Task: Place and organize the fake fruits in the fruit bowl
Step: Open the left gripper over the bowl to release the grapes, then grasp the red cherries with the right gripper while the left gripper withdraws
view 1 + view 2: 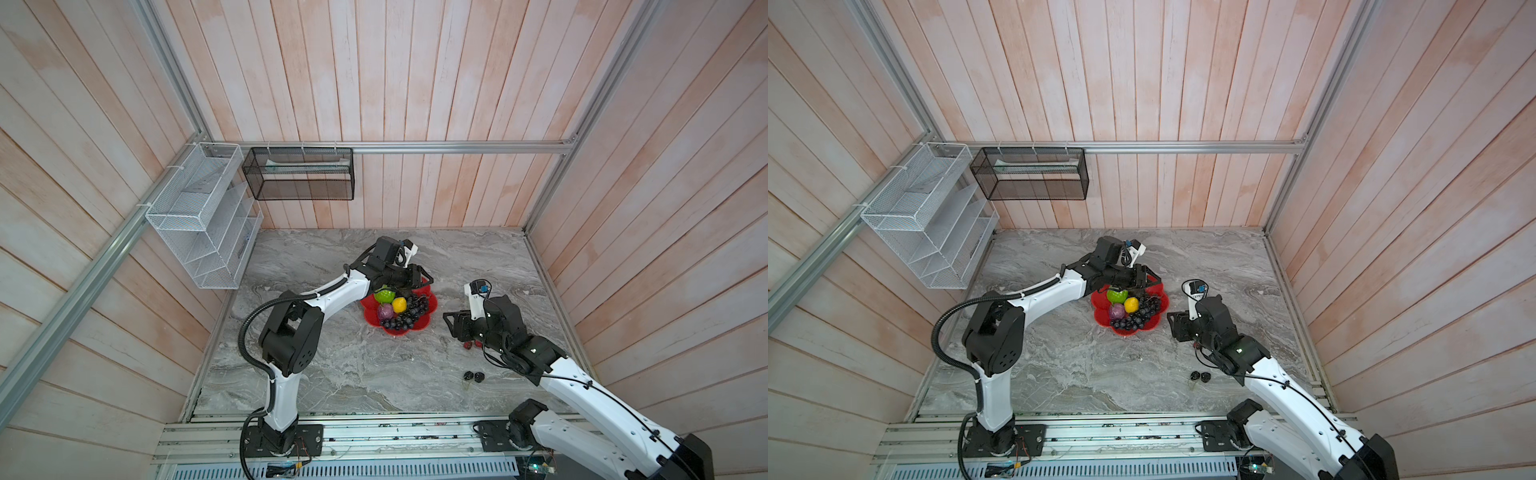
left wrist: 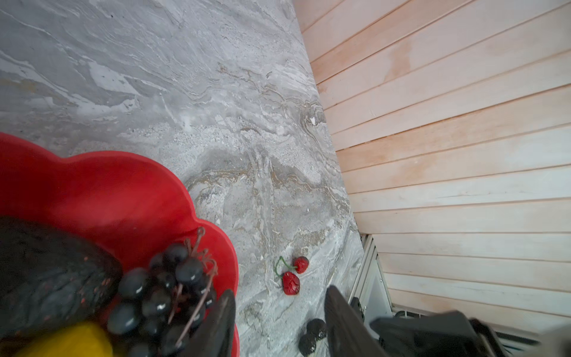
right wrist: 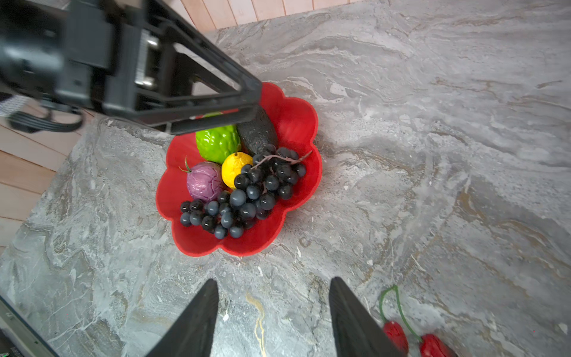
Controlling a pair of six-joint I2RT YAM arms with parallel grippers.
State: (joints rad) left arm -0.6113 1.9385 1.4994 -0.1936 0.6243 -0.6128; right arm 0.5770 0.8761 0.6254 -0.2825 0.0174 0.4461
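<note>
– Reaching for which fruit now?
– Red cherry pair (image 3: pixel 396 336), lower right, on table (image 3: pixel 432 154) beside my right gripper (image 3: pixel 274 281); jaws apart, empty. Probably light, slippery; I would pinch the stem (image 3: pixel 381 304).

Fruits (image 3: pixel 247 197) in red bowl (image 3: pixel 296 123), cherries (image 3: pixel 432 346) outside

The left gripper (image 1: pixel 420 277) hangs over the far rim of the red fruit bowl (image 1: pixel 432 306), and just beneath and beside it lie the bumpy green ball (image 1: pixel 385 296), yellow fruit (image 1: pixel 399 304), purple fruit (image 1: pixel 385 311) and dark grape bunch (image 1: pixel 411 312). The right gripper (image 1: pixel 449 324) sits near the bowl, with the red cherry pair (image 1: pixel 471 344) just behind its wrist and the black cherry pair (image 1: pixel 474 376) farther back
</note>
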